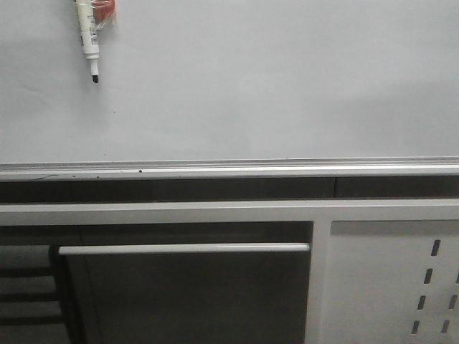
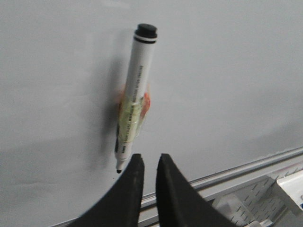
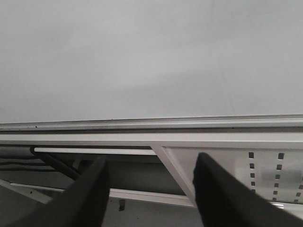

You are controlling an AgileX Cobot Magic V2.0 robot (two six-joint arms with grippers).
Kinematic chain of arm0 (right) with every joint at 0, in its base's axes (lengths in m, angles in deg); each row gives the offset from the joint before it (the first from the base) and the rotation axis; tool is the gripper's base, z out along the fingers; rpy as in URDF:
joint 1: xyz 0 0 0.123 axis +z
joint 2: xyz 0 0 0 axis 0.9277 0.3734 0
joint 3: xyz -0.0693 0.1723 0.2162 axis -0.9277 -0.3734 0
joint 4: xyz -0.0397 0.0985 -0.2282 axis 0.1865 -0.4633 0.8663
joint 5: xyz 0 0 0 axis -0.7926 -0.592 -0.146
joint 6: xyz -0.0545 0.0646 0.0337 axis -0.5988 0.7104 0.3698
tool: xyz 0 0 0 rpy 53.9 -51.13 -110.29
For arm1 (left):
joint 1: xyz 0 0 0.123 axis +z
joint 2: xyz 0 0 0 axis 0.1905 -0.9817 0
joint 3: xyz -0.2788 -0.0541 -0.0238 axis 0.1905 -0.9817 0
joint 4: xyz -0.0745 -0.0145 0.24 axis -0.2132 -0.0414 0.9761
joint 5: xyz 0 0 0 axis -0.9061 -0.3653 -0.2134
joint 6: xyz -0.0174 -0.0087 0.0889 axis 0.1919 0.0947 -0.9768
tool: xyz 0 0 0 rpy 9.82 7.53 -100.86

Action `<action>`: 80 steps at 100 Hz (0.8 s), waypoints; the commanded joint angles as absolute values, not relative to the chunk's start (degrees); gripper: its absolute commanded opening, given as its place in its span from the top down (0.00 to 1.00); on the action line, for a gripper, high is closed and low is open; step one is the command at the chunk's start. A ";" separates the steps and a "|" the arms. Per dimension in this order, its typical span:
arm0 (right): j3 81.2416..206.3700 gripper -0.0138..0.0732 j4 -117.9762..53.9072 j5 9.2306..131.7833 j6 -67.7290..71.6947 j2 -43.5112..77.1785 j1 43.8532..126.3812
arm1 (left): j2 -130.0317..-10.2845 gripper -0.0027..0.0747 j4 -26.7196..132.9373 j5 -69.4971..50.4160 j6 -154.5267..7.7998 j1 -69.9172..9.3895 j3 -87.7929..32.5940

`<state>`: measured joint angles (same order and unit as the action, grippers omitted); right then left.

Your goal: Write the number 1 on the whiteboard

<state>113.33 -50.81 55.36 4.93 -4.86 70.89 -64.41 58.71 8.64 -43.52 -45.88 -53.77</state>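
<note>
The whiteboard [image 1: 272, 86] fills the upper part of the front view, with its silver rail [image 1: 229, 170] along the lower edge. No marker stroke of a number 1 shows on it. A white marker with a black tip [image 1: 89, 39] hangs on the board at the upper left, held by clear tape and an orange piece. In the left wrist view the marker [image 2: 135, 101] points tip down just beyond my left gripper [image 2: 149, 161], whose jaws stand a narrow gap apart and empty. My right gripper [image 3: 150, 165] is wide open and empty, facing the board's rail [image 3: 151, 124].
Below the rail run a white frame bar [image 1: 215, 213], a white horizontal rod [image 1: 183, 249] and a perforated grey metal panel [image 1: 391, 287] at the lower right. Dark cables [image 3: 52, 163] lie at the lower left of the right wrist view.
</note>
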 commanded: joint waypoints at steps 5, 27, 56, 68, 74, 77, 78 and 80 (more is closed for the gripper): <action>115.35 0.40 -51.88 58.18 3.82 -4.47 71.02 | -67.66 0.69 59.30 13.69 -43.49 -46.50 -49.43; 115.35 0.40 -51.88 59.04 3.82 -4.47 71.02 | -72.81 0.50 59.30 16.72 -43.49 -46.36 -46.88; 115.35 0.40 -51.88 59.27 3.82 -4.47 71.02 | -76.98 0.50 58.83 24.19 -43.49 -45.85 -46.88; 115.35 0.40 -51.88 59.27 3.82 -4.47 71.02 | -78.37 0.50 58.83 27.08 -43.49 -45.85 -46.88; 115.35 0.40 -51.88 59.27 3.82 -4.47 71.02 | -79.15 0.50 58.83 27.14 -43.49 -45.73 -46.88; 115.35 0.40 -51.88 59.27 3.82 -4.47 71.02 | -79.70 0.50 58.83 27.14 -43.49 -45.58 -46.88; 115.35 0.40 -51.88 59.27 3.82 -4.47 71.02 | -79.80 0.50 58.83 27.14 -43.49 -45.58 -46.88; 115.35 0.40 -51.88 59.27 3.74 -4.47 71.02 | -80.00 0.51 58.83 27.14 -43.49 -45.58 -46.88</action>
<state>113.33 -50.81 55.78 4.48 -4.86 70.89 -79.88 58.75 22.28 -43.64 -45.79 -48.80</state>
